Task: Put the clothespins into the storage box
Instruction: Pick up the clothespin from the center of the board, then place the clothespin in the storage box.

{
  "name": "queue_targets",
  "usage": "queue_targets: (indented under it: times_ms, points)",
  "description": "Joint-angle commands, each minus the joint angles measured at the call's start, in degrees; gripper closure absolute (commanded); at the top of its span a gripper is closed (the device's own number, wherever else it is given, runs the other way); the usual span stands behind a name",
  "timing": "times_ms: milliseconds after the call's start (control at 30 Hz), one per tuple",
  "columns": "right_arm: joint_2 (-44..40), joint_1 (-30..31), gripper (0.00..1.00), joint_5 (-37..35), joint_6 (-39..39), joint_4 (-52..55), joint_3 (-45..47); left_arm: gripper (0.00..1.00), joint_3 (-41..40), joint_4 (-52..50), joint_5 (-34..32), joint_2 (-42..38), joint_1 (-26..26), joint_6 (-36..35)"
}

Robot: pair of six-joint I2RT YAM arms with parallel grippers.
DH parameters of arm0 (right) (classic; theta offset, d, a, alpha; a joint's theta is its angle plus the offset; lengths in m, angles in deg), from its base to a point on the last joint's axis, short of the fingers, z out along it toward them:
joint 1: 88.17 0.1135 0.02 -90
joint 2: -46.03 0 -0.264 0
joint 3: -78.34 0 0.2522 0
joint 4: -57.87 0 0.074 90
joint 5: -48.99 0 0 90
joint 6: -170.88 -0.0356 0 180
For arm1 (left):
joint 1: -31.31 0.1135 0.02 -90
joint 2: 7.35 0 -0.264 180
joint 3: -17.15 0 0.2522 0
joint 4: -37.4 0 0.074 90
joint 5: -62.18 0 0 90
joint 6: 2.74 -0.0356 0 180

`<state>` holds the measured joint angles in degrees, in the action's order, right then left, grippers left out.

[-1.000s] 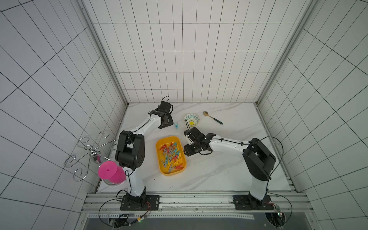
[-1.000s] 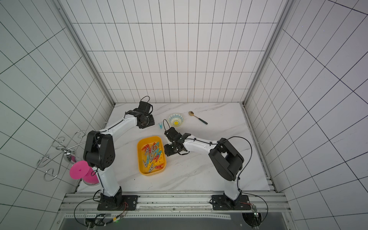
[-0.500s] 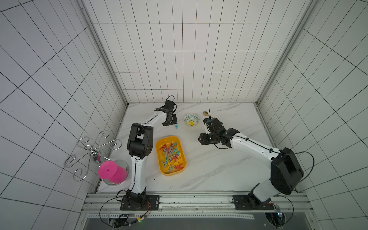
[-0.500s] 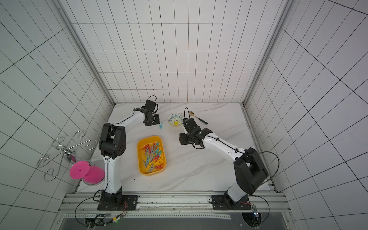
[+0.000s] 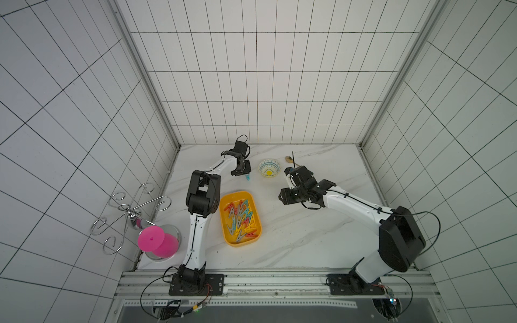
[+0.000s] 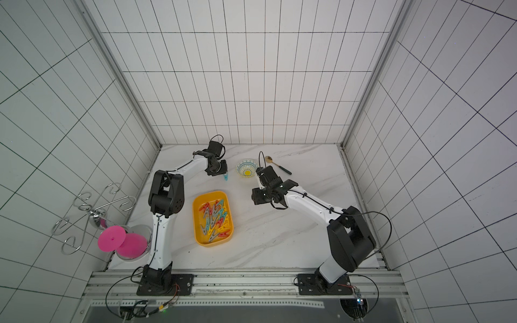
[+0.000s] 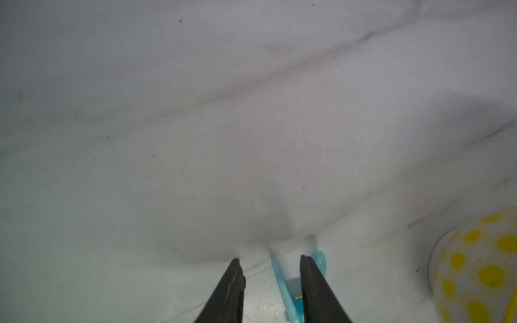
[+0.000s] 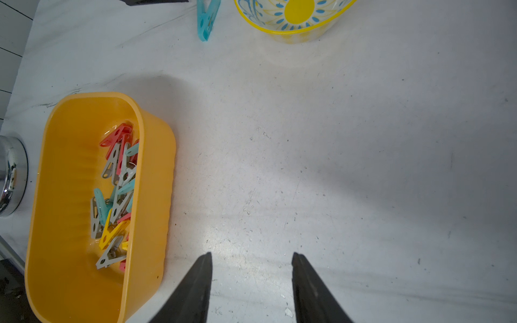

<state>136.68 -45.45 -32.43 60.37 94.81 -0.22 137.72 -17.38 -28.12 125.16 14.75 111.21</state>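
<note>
One teal clothespin [image 5: 248, 177] lies outside the box on the marble table [image 5: 293, 232]; the others in view are already in. Going L to R in a top view: a chrome hook stand [image 5: 131, 215] w/ pink discs [image 5: 151, 239] is at the near left edge, then the left arm. Next is the yellow storage box [image 5: 242, 243], holding a heap of red, yellow, teal and grey clothespins [image 5: 240, 216]. Past the box's far end, near a patterned bowl [image 5: 269, 168], the lone teal peg lies flat under the left gripper [image 7: 270, 258]. The left wrist view shows its jaws apart: one finger [image 7: 310, 279] overlaps the peg and the other stands clear, so there's no grip yet. Further R, a gold spoon [image 6: 277, 165] lies beyond the right gripper [image 8: 251, 254], which hangs open and empty over bare table. To do this pick well, imo, centre the jaws so the whole peg body sits between the pads before you close. Close slowly, since an off-centre pinch could flick the peg toward the bowl. Then lift straight up and clear the box rim before you let go.
</note>
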Motion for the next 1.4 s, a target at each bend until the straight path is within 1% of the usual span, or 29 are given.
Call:
queue_targets:
  times_ms: [0,67,200,300,500,633,733,900,1000,1100,1200,1267,1367]
  points:
    - [0.84,-0.88,0.5,0.95,1.08,0.26,2.08,0.69,1.63,-0.8,-1.41,1.88,-0.71,-0.33]
    - [0.84,-1.06,0.5,1.24,1.17,0.18,2.12,0.71,1.14,-0.88,-1.93,1.92,-1.19,-0.56]
    - [0.43,-1.25,0.5,1.43,1.18,-0.24,2.62,0.72,1.15,-1.37,-2.65,2.38,-2.04,-1.08]
    - [-0.53,-1.43,0.5,1.53,1.03,-0.94,3.48,0.76,1.57,-1.98,-3.25,3.01,-2.25,-1.09]
    - [-2.25,-2.14,0.5,1.7,1.24,-2.02,5.25,0.89,1.66,-3.28,-5.06,2.27,-2.27,-1.42]
    - [-3.02,-2.68,0.5,1.64,1.35,-2.68,6.16,0.92,0.12,-3.02,-4.89,-1.06,-2.27,-1.47]
    - [-3.51,-2.8,0.5,1.83,1.2,-3.13,6.87,0.93,-2.46,-1.35,-4.46,-5.86,-2.25,-0.6]
    - [-4.78,-2.78,0.5,1.89,0.91,-2.82,7.76,0.92,-8.0,0.16,-4.28,-17.06,-1.82,0.05]
    - [-5.8,-2.76,0.5,0.79,0.92,-1.94,8.02,0.92,-13.86,0.15,-3.86,-24.55,-1.61,1.03]
    - [-6.14,-2.73,0.5,-0.03,0.8,-1.11,7.97,0.92,-22.19,-0.3,-2.37,-32.8,-2.12,2.83]
    - [-6.49,-2.73,0.5,-0.16,0.64,0.05,7.43,0.91,-31.67,-0.34,-2.83,-41.26,-4.16,3.48]
    - [-6.84,-2.64,0.5,-0.68,0.48,1.33,6.98,0.91,-37.79,-0.96,-3.0,-46.46,-6.63,4.07]
    - [-7.74,-2.49,0.5,-1.92,-0.12,1.83,7.12,0.9,-44.27,-1.61,-4.6,-51.76,-11.66,5.68]
